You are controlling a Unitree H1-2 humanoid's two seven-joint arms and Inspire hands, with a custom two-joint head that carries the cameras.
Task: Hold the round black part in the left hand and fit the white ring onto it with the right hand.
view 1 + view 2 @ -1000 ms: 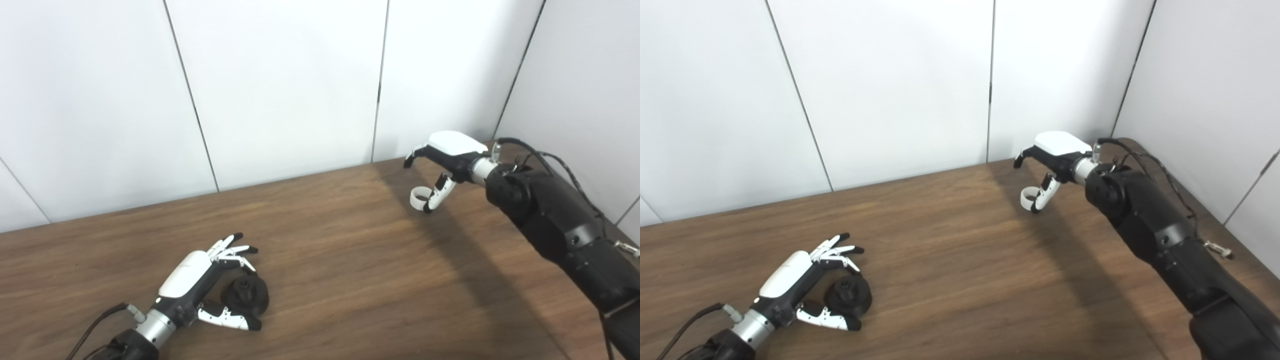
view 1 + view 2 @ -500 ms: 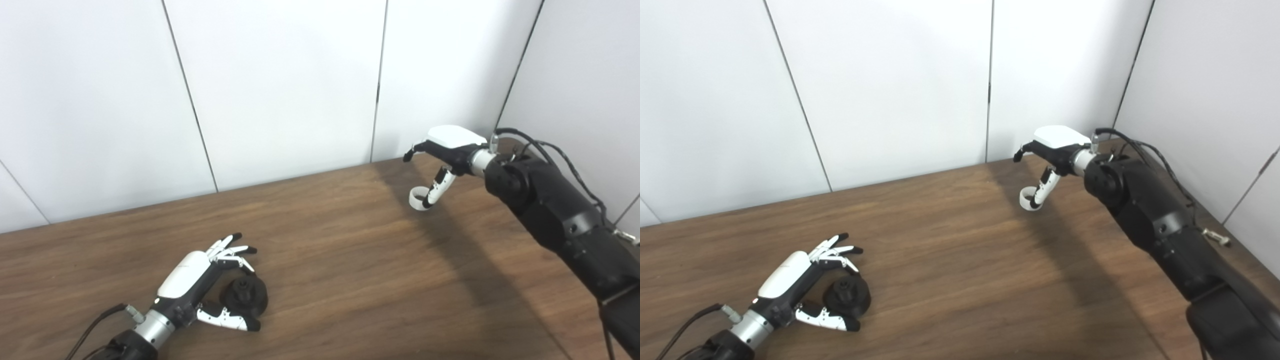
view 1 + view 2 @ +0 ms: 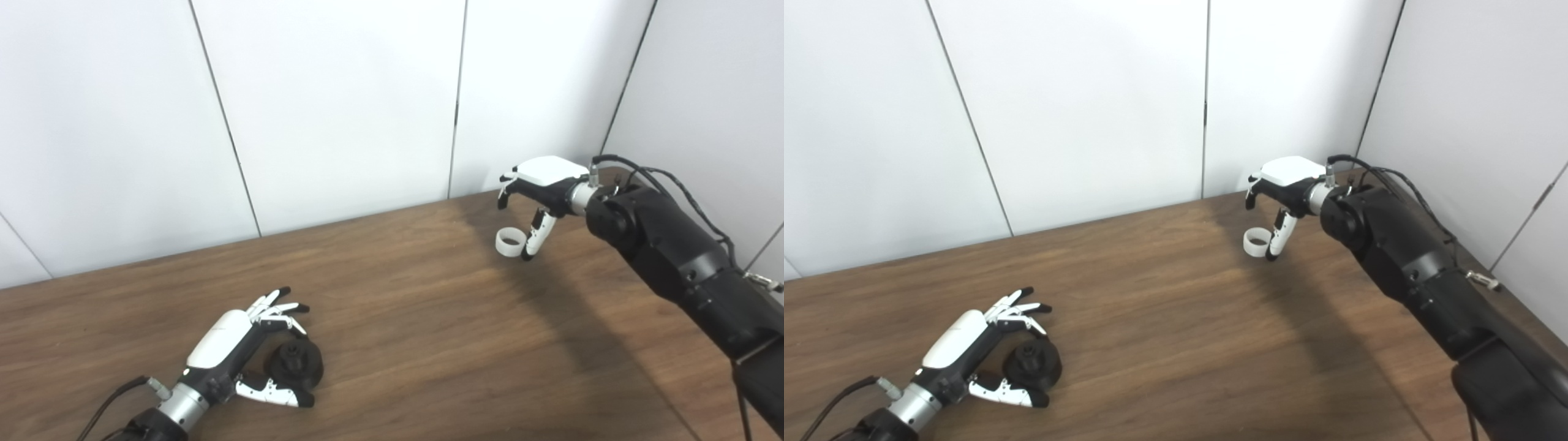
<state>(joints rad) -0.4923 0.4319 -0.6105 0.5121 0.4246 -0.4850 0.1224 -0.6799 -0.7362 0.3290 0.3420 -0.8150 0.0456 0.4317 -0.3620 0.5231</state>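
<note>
White ring point(image 3: 509, 242), resting beside the right robot hand's thumb near the tabletop's far right corner, needs level carrying to the black part point(image 3: 294, 366), loosely cupped by the left robot hand point(image 3: 245, 349) near the front left edge.

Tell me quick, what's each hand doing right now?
Left hand: open, cupped around the round black part on the table.
Right hand: white ring beside its thumb; it isn't gripping it.

Bright, even light washing white wall panels point(image 3: 343, 110); right arm point(image 3: 674, 257) casting broad soft shadow across wooden table point(image 3: 429, 343); focus holding sharp.
</note>
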